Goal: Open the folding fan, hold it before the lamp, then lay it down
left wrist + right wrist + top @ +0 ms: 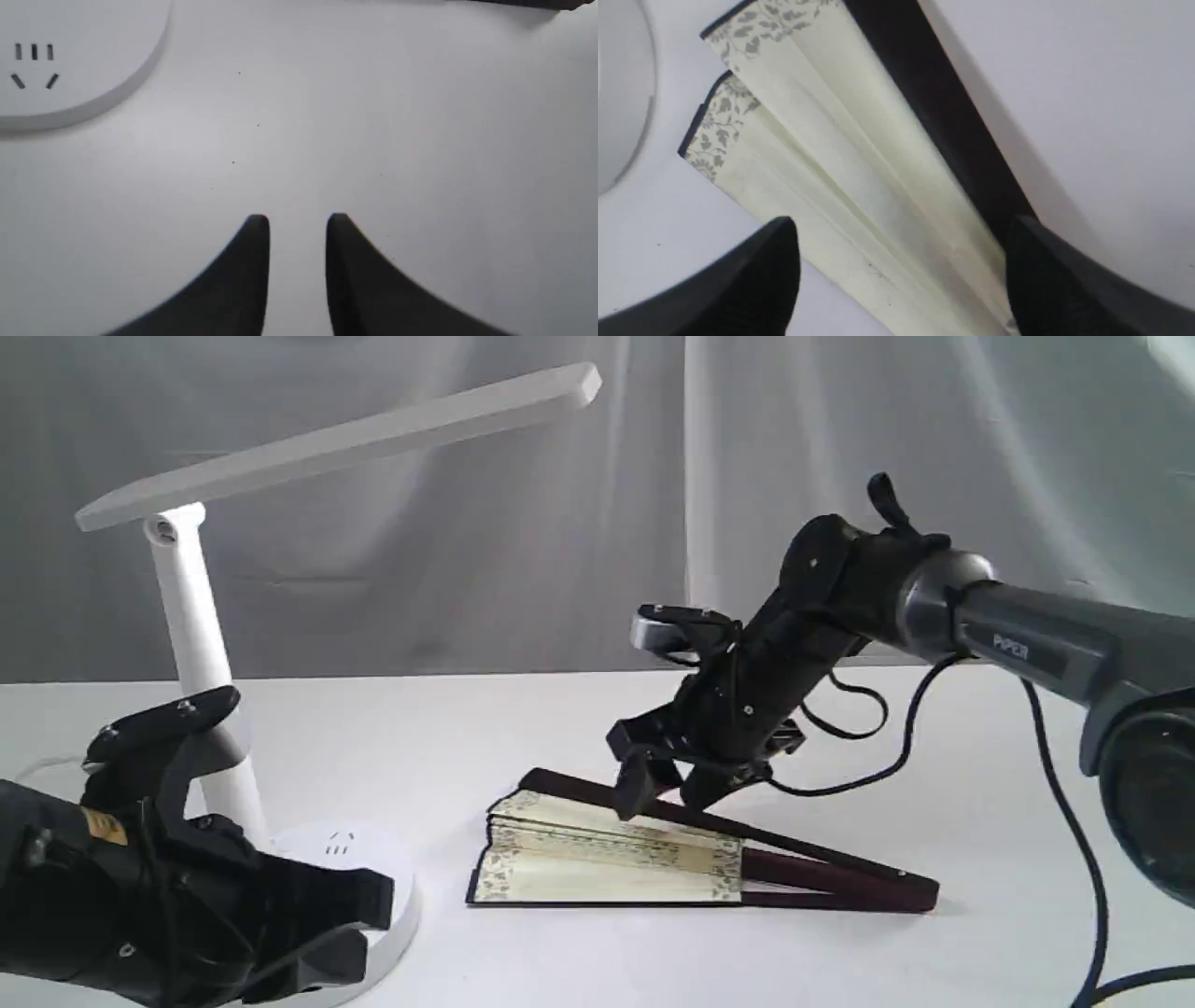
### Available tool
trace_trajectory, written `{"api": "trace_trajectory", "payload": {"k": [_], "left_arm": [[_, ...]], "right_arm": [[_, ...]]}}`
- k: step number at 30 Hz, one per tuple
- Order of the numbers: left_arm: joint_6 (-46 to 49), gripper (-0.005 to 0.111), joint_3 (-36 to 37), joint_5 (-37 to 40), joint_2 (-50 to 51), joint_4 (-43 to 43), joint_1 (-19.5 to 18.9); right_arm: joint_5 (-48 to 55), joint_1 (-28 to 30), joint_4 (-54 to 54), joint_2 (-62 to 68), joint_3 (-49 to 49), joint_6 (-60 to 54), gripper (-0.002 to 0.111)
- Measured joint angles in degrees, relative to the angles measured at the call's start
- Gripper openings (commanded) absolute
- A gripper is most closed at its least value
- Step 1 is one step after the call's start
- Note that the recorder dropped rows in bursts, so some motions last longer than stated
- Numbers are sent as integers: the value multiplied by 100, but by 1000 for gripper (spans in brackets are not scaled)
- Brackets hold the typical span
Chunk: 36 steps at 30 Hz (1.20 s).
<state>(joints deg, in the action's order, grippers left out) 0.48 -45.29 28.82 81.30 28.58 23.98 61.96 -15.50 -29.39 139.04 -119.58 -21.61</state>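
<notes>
**Right wrist view: right gripper [901,228] spread across the folding fan [859,163]**

1. Right gripper. Its two black fingers [752,270] stood wide apart with nothing pinched between them. One finger hung over the cream pleats and the other at the dark guard stick [943,121]. Whether either finger touched the fan could not be told.
2. Folding fan. It lay on the white table [560,728], opened only part-way, with the pleats bunched. The patterned grey border faced the lamp [196,625] and the pivot end pointed away from it.
3. Lamp. It stood upright, with its bar head slanting above the table. Its round base sat near the fan's border edge, apart from it.
4. Left gripper [359,929]. It hovered low beside the lamp's base with a narrow gap between its fingers, gripping nothing, clear of the fan.
</notes>
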Motion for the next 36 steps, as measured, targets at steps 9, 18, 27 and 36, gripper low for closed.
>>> {"api": "trace_trajectory", "payload": {"k": [9,18,27,36], "left_arm": [[976,22,0,-36,0,-153,0],[1637,22,534,-1914,-52,-161,0],[1323,2,1984,-4653,-863,-650,229],[-584,1,2778,-6033,-1527,-2707,934]], "right_arm": [[708,832,-1022,-147,0,-436,63],[753,1354,-1673,-147,0,-1892,63],[777,1376,-1840,142,35,-1790,63],[777,1376,-1939,170,45,-1673,63]]}}
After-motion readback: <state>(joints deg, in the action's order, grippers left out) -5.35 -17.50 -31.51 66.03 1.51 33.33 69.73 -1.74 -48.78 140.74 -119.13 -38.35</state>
